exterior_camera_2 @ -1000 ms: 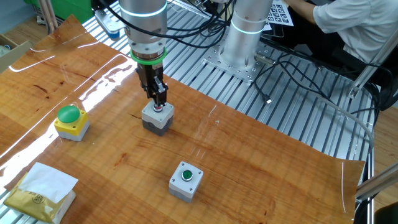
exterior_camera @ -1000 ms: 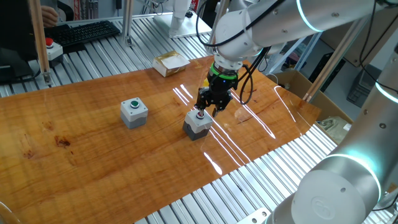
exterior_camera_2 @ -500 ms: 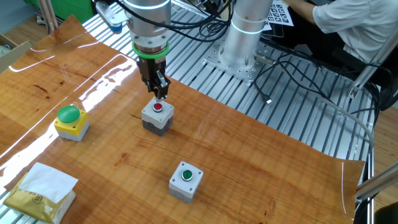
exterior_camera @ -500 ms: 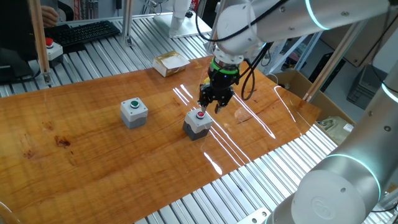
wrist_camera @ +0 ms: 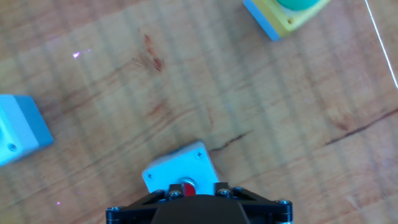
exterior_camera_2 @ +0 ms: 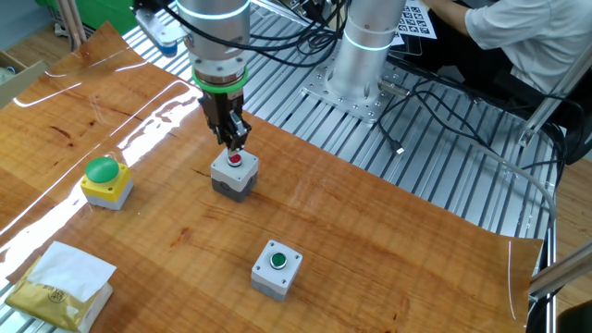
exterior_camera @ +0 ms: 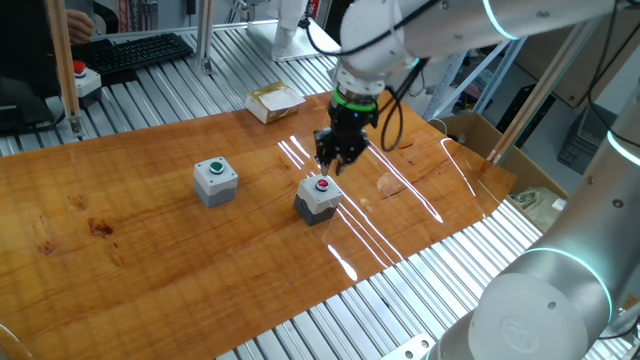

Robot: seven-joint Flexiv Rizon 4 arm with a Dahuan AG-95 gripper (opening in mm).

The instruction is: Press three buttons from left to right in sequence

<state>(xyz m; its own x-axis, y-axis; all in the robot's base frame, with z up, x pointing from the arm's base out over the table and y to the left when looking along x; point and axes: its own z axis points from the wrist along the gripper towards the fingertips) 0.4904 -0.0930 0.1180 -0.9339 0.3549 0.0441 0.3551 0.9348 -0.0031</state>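
Note:
The dark grey box with the red cap [exterior_camera: 318, 196] stands mid-table; it also shows in the other fixed view [exterior_camera_2: 233, 172] and low in the hand view [wrist_camera: 180, 175]. My gripper [exterior_camera_2: 235, 143] hovers just above the red cap without touching it, and its fingers are partly open. It also shows in one fixed view [exterior_camera: 331, 163]. The light grey box with the green cap [exterior_camera: 215, 181] stands apart [exterior_camera_2: 277, 267] [wrist_camera: 18, 130]. The yellow box with the green dome [exterior_camera_2: 104, 179] shows at the hand view's top edge [wrist_camera: 286, 15]. The arm hides it in one fixed view.
A tan packet with white paper [exterior_camera_2: 59, 285] lies near the table corner beyond the yellow box; it also shows in one fixed view [exterior_camera: 272, 100]. A pale box with a red mushroom button [exterior_camera: 82, 79] sits off the wooden tabletop [exterior_camera: 150, 250]. Metal slats border the wood.
My gripper was down on the red cap one second ago. It has risen off it and shifted slightly toward the yellow box. The boxes have not moved.

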